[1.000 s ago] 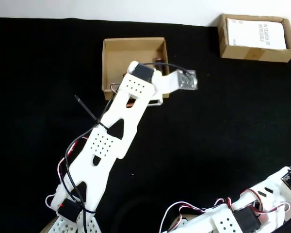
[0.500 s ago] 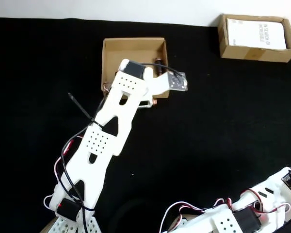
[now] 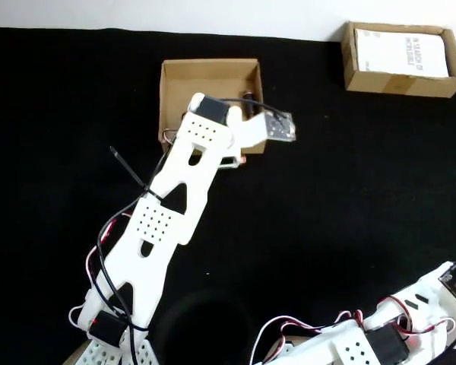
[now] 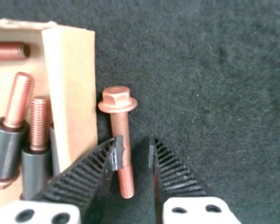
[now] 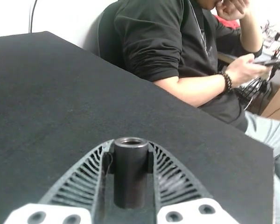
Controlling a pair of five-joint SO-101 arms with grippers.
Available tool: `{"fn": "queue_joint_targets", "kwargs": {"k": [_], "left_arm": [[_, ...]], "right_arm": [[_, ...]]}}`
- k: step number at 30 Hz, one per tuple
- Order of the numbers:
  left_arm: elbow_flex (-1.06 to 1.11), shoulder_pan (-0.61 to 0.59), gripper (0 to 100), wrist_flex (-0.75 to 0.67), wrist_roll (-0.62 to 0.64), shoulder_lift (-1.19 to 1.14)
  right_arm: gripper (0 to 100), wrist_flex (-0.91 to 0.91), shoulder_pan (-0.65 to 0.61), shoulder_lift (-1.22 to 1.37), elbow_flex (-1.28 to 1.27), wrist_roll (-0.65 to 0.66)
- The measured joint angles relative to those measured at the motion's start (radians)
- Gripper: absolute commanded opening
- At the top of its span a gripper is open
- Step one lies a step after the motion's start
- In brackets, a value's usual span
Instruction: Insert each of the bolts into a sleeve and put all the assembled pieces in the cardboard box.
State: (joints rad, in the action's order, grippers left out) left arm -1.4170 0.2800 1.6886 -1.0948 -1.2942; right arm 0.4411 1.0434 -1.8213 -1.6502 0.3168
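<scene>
The left tool (image 4: 133,151) hangs over a loose bolt (image 4: 118,122) that lies flat on the black bench (image 4: 214,70), just outside the wall of the cardboard box (image 4: 70,93). Its 2 jaws are parted and straddle the threaded end of the shank. One jaw looks to be touching the shank, and a clear gap remains on the other side, so the bolt is not yet gripped.

The step in hand seems to be picking up this bolt. To do it well, the tool should centre itself on the shank before clenching, so the bolt does not roll or swing toward the box wall close beside it. A hold nearer the head would leave more thread free to enter a sleeve. The lift should go straight up, clear of the cardboard edge.

The right tool (image 5: 129,147) is clenched on a black sleeve (image 5: 129,172), which sits between the jaws with its open bore pointing up, ready to take a bolt.

The bolt is copper-coloured metal with a hexagonal flanged head and fine threads. Inside the box, 2 assembled pieces (image 4: 9,140) show smooth, dark, cylindrical sleeves with threaded ends poking out. The bench cover looks like matte, grainy fabric. The box is plain brown cardboard with a raw cut edge, and the jaws are ribbed black plastic.
</scene>
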Motion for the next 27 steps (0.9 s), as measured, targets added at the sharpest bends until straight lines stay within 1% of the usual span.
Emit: {"fn": "queue_joint_targets", "kwargs": {"k": [10,15,20,24,27], "left_arm": [[0.005,0.0,13,-0.054,0.009,-0.009],[0.002,-0.009,13,-0.097,0.135,-0.011],[0.002,-0.012,13,-0.103,0.193,-0.009],[0.003,-0.012,13,-0.104,0.275,-0.011],[0.003,-0.012,15,-0.104,0.318,-0.011]], "right_arm": [[0.8,0.0,0.0,0.0,-0.002,0.02],[0.8,0.0,-0.002,0.0,-0.002,0.021],[0.8,0.0,-0.032,0.0,-0.002,0.021],[0.8,0.0,-0.038,0.0,-0.002,0.021],[0.8,0.0,-0.038,0.0,-0.002,0.021]]}}
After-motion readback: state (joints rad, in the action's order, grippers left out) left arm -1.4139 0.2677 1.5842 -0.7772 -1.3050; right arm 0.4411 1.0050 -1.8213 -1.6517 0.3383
